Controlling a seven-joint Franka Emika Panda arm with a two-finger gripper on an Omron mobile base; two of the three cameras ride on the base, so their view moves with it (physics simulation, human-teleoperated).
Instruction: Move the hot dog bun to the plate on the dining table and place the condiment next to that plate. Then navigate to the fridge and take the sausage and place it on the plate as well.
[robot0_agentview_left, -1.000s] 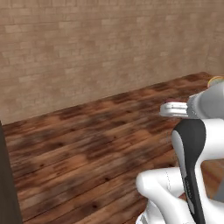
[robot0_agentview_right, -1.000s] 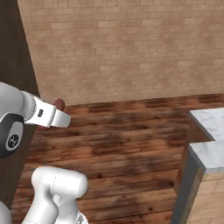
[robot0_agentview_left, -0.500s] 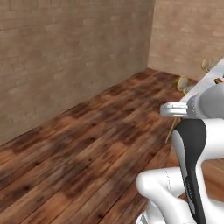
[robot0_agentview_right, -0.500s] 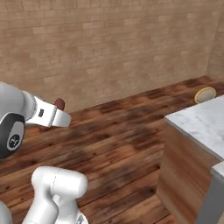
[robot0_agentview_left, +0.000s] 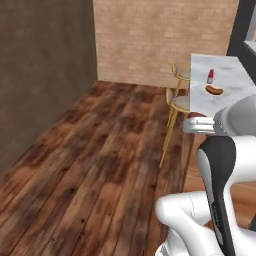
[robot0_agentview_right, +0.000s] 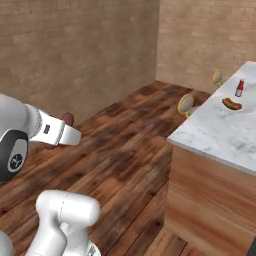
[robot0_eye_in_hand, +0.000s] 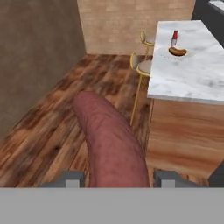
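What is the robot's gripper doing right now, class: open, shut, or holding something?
Gripper: shut on the sausage, which sticks out between its two fingers.

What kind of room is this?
Probably a home kitchen or dining area: a long marble-topped table with yellow stools beside it, a plate holding a bun, and a red sauce bottle next to it.

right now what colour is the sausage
Dark red-brown sausage, clearest in the hand view.
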